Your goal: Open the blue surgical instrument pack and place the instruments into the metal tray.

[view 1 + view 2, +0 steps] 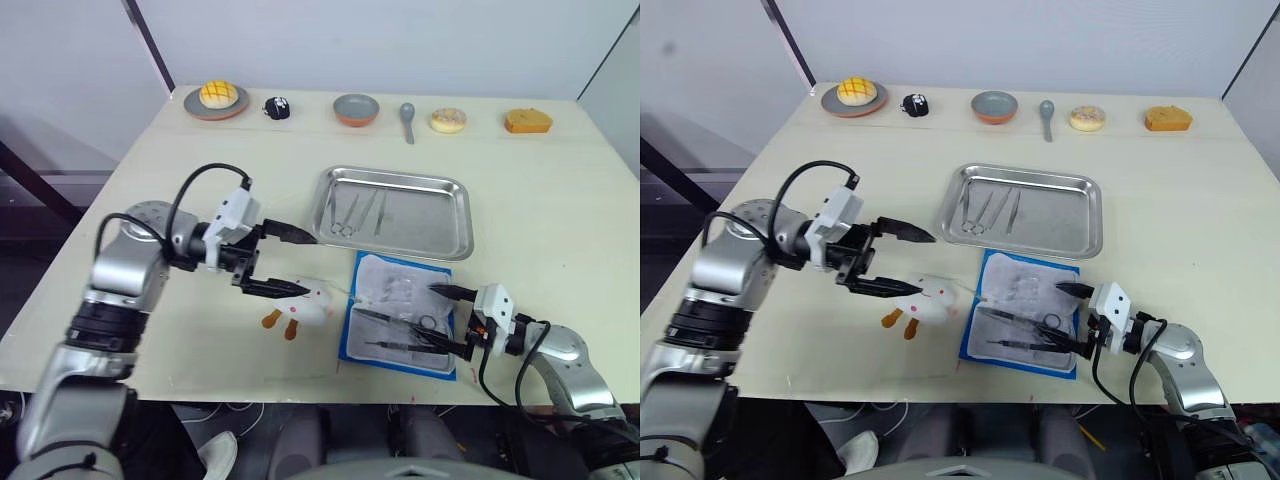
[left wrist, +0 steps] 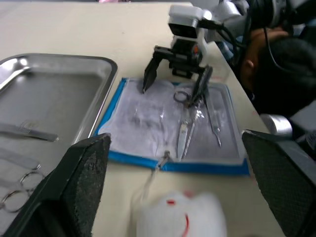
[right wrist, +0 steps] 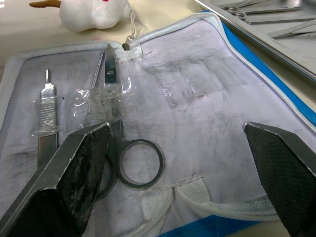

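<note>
The right tool (image 1: 448,322) hung with fingers wide apart over the near end of the blue surgical instrument pack (image 1: 402,310), one finger just beside the ring handles of the scissors (image 3: 117,143), clamped on nothing. The pack lay open on the pale worktop (image 1: 540,220), its grey-white lining up, slim steel instruments (image 2: 195,121) under clear film. The left tool (image 1: 288,262) was also spread, empty, above a white plush toy (image 1: 305,306). Beyond the pack, the shiny round-cornered metal tray (image 1: 455,230) held four instruments.

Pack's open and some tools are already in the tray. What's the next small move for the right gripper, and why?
Probably lower the open right gripper onto the scissors lying beneath it in the open pack, then close; the tray holds only some instruments.
</note>
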`<state>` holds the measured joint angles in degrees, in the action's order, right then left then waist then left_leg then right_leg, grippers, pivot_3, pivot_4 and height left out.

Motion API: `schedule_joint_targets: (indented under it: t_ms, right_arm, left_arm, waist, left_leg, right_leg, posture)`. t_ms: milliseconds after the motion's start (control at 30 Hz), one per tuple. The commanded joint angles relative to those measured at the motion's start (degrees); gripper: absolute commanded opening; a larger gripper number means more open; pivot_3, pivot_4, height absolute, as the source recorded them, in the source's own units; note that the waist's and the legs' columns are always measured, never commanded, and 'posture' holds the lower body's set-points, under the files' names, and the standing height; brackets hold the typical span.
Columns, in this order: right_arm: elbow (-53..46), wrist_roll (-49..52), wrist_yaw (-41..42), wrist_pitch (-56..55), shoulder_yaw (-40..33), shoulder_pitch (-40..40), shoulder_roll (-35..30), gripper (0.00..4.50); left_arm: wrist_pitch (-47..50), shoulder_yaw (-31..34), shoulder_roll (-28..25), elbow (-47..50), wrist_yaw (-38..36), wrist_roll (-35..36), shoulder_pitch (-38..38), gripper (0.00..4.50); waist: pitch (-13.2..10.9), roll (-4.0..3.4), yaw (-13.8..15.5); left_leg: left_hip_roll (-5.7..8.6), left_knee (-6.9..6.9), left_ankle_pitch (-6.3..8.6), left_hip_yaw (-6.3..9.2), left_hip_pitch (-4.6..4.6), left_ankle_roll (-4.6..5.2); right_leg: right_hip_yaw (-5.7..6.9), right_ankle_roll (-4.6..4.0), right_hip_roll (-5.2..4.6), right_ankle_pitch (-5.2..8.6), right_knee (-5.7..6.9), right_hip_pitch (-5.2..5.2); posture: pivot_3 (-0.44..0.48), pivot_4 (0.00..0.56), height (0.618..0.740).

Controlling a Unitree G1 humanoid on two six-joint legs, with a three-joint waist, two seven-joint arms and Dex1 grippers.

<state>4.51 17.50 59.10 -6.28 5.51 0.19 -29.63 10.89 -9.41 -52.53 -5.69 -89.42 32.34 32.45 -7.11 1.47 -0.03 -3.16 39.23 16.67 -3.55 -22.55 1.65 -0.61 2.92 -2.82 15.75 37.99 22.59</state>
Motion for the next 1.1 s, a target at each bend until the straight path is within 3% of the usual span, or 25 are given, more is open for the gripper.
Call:
schedule_joint_targets:
  t_ms: [33,200,333,800,1100]
  right_arm:
    - [3.19,-1.88,0.07,2.08,1.08,2.46,-0.71,4.50]
    - [3.04,-1.84,0.03,2.08,1.02,2.56,-0.82,4.50]
    - [2.91,-1.73,-0.06,2.19,1.09,2.55,-0.79,4.50]
    - [1.33,-1.44,-0.54,2.69,0.84,3.00,-1.10,4.50]
    - [-4.77,1.30,-0.73,3.54,-1.86,4.70,-2.16,4.50]
  left_arm:
    - [-4.09,-2.85,-3.39,-0.36,-3.08,4.68,1.28,4.40]
    - [-5.59,-5.64,-6.04,-1.29,-3.08,7.66,2.80,4.40]
    - [-5.59,-7.12,-5.15,-1.06,-3.08,7.60,3.65,4.40]
    - [-8.27,-10.50,9.00,-2.73,-3.08,-0.96,3.44,4.40]
    - [-12.45,-12.67,11.57,-1.85,-3.08,-3.70,-0.43,4.40]
  waist:
    - [0.00,0.00,0.10]
    - [-0.01,0.01,0.41]
    - [0.00,0.01,0.63]
    - [0.00,0.01,0.76]
    - [-0.02,-0.03,0.86]
  left_leg:
    - [0.00,0.00,0.00,-0.01,0.00,0.01]
    - [0.00,0.00,0.01,-0.04,0.00,0.02]
    - [0.01,0.00,0.01,-0.07,0.00,0.02]
    - [0.01,0.02,0.01,-0.39,-0.01,0.01]
    - [0.00,0.01,0.01,-0.38,-0.04,0.02]
  right_leg:
    - [-0.01,0.00,0.00,0.00,-0.01,0.00]
    - [-0.04,0.00,0.01,0.00,0.00,0.03]
    - [-0.06,0.01,0.02,0.00,0.00,0.04]
    - [-0.10,0.01,0.06,0.00,0.00,0.05]
    - [-0.11,0.01,0.06,0.00,0.00,0.07]
  posture:
    - [0.000,0.150,0.732]
    - [0.000,0.150,0.732]
    - [0.000,0.150,0.732]
    - [0.000,0.150,0.732]
    - [0.000,0.150,0.732]
